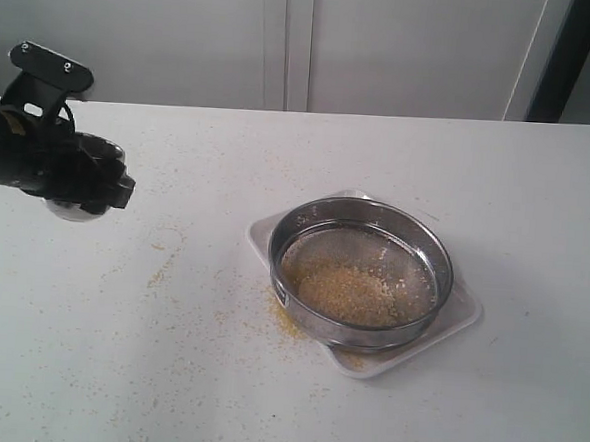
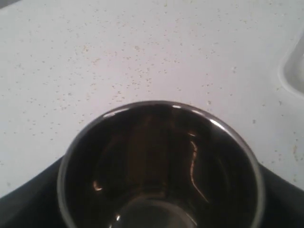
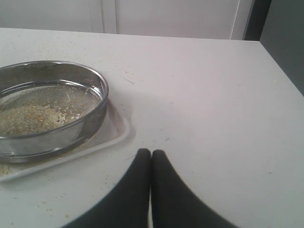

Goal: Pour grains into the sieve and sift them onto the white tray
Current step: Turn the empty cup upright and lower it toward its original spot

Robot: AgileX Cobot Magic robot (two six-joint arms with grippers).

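Note:
The wide steel sieve (image 1: pixel 361 272) sits on the white tray (image 1: pixel 464 313) right of the table's centre, with a heap of yellow-beige grains (image 1: pixel 356 290) on its mesh. The right wrist view shows the sieve (image 3: pixel 50 109), the grains (image 3: pixel 31 118) and the tray's rim (image 3: pixel 114 137) too. At the far left my left gripper (image 1: pixel 97 184) grips a small steel cup (image 1: pixel 76 206), held near the table. The cup (image 2: pixel 159 166) looks dark and empty inside. My right gripper (image 3: pixel 151 154) is shut with nothing in it, beside the tray and outside the exterior view.
Spilled grains (image 1: pixel 284 321) lie scattered on the white table by the tray's left side and toward the cup. A white wall stands behind the table's far edge (image 1: pixel 332 113). A dark gap (image 1: pixel 570 58) shows at the back right.

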